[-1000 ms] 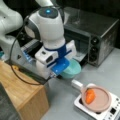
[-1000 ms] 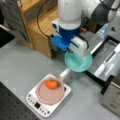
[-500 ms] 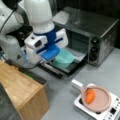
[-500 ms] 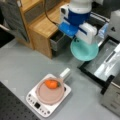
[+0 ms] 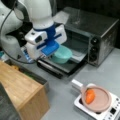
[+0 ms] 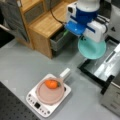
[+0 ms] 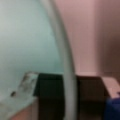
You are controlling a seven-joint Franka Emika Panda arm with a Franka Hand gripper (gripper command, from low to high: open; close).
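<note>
Wrist view is filled at left by the teal bowl [image 7: 27, 45], its pale rim crossing a dark finger [image 7: 50, 82] clamped on it. Both front views show the gripper [image 5: 51, 51] holding the bowl above the open toaster oven door [image 5: 75, 62]. Lower right, a carrot [image 5: 90, 96] lies in a pan [image 5: 103, 106].

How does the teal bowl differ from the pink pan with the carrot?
The teal bowl hangs from the end effector above the open oven door; the pink pan rests on the white cooktop. The bowl looks empty; the pan holds a carrot. The pan has a handle; the bowl has none. Both are round.
</note>
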